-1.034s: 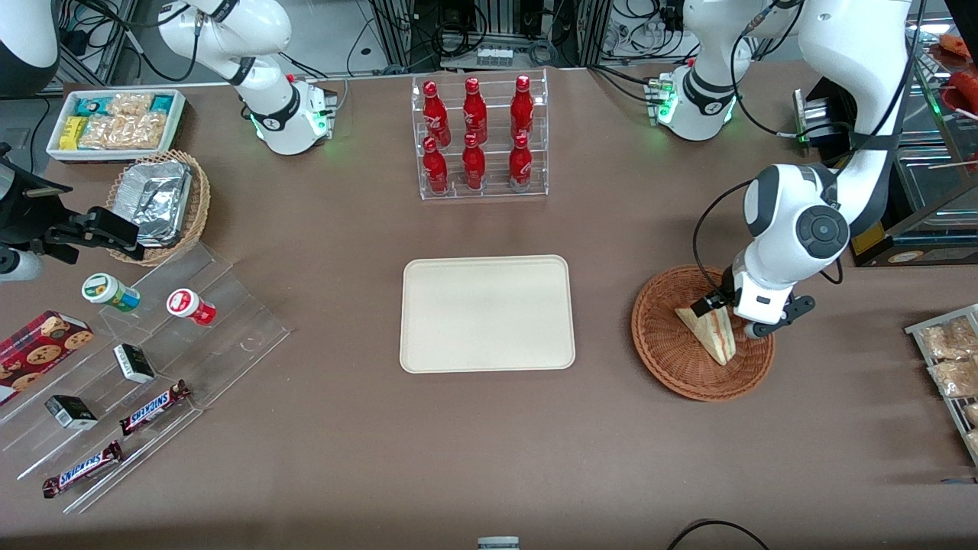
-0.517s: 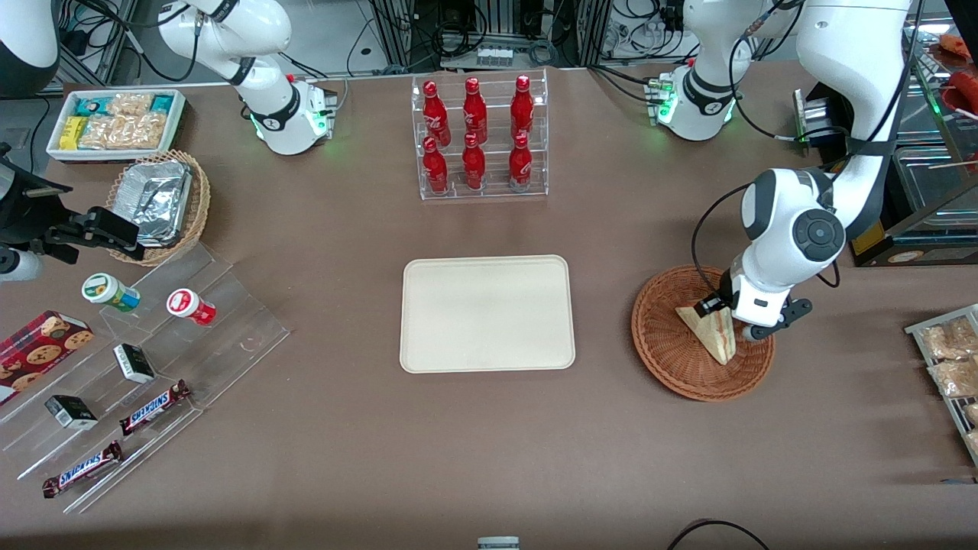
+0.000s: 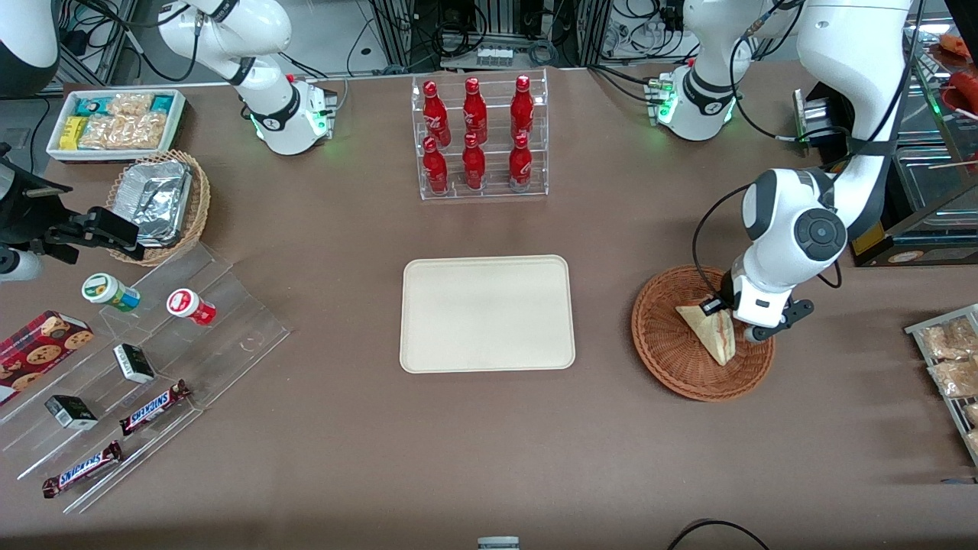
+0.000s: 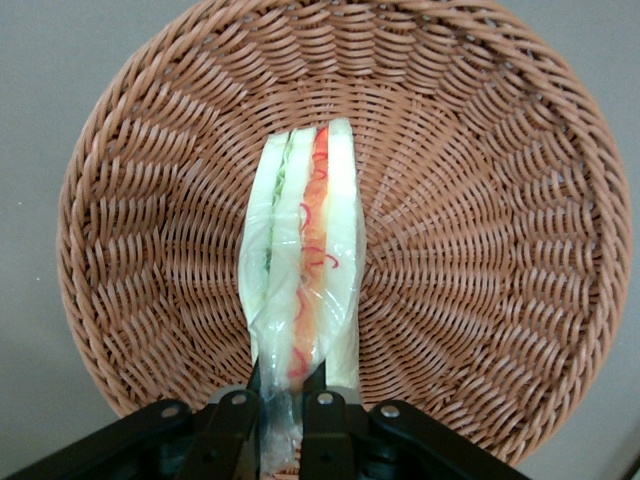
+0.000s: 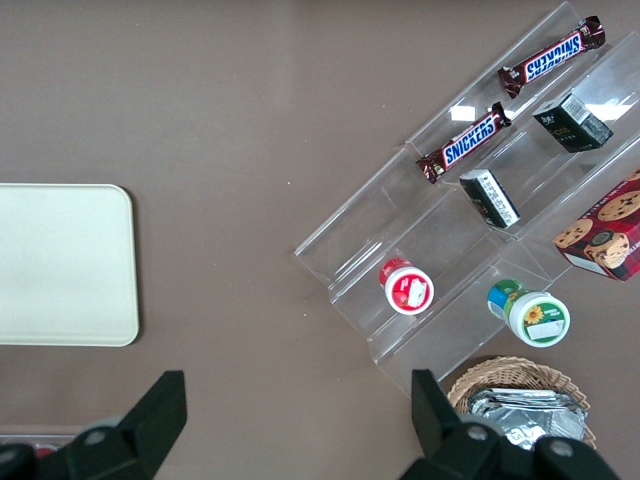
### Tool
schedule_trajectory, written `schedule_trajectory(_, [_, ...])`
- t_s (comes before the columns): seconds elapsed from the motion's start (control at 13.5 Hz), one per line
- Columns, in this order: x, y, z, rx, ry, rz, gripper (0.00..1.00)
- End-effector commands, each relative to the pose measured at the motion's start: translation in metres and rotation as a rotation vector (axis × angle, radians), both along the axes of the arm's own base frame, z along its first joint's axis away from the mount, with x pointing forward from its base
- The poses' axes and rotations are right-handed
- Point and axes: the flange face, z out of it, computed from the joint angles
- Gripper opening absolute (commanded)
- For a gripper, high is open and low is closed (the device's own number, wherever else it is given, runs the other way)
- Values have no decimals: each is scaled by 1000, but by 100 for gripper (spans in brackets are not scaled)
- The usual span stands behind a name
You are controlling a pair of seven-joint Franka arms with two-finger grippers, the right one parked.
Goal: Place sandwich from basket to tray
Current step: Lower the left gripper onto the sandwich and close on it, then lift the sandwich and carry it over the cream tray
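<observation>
The pincer (image 4: 282,420) is pinched narrow on the sandwich (image 4: 300,280), holding its wrapped end. The wedge sits in the basket (image 3: 672,359) near the working arm's end of the bench. This looks like the grasp step, just made. Next it must lift clear of the rim and carry over to the tray (image 3: 487,313) mid-bench, well apart.

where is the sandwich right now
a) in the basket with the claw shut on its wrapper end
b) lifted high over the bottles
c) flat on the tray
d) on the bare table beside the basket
a: the sandwich stands on edge in the basket, and the claw is closed on its wrapper end, while the tray holds nothing.
</observation>
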Motion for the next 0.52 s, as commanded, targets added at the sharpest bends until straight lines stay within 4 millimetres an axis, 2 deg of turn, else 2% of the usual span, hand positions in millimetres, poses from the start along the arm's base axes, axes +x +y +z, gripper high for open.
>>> schedule_trajectory(0.0, [7,0,10,1,-21,-6,0])
schedule_trajectory(0.22, [14,-4,23,4,-7,-16,0])
schedule_trajectory(0.44, [26,-6,47,25,21,-86,0])
